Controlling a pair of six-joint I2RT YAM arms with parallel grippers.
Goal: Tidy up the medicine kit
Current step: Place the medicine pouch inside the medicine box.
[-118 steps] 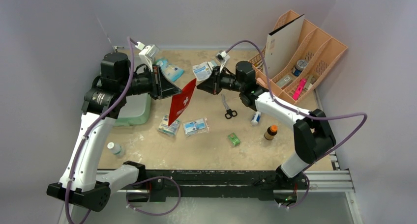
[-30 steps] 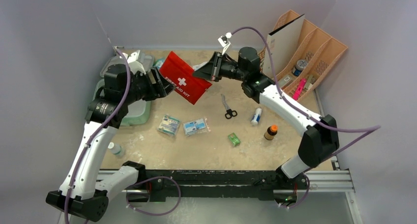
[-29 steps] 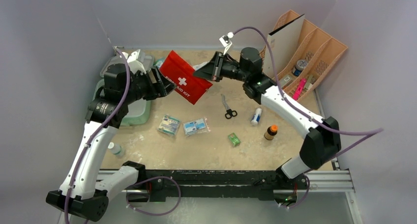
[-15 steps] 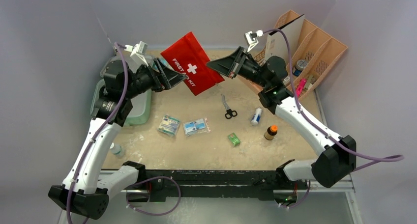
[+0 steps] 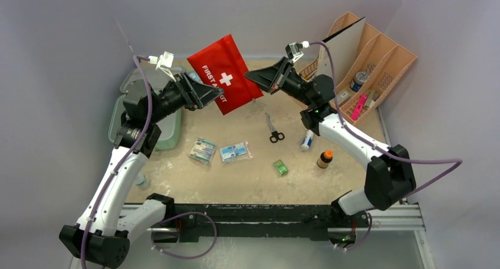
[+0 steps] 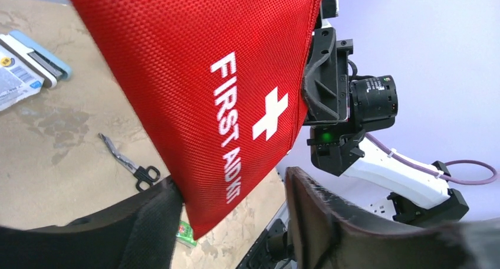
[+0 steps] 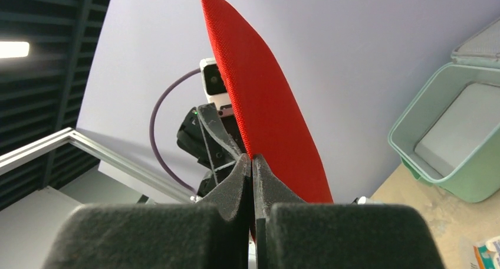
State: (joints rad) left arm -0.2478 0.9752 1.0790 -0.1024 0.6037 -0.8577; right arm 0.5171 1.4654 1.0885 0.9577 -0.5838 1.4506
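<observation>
The mint-green medicine kit [image 5: 170, 132] sits open at the left side of the bench [image 5: 247, 174], lid tipped back, partly hidden behind the left arm. A red first aid pouch [image 5: 224, 74] hangs tilted in the air between both arms. The right hand [image 5: 250, 76] is pressed together, pinching the pouch's edge. The left hand [image 5: 218, 93] is spread, with the pouch's lower corner between its fingers. Scissors [image 5: 272, 129] lie on the bench below.

Both your arms are raised toward the upper middle of the frame. Your left gripper [image 5: 215, 95] has its fingers [image 6: 330, 222] spread wide, and your right gripper [image 5: 250, 76] has its fingers [image 7: 236, 180] pinched tight together.
</observation>
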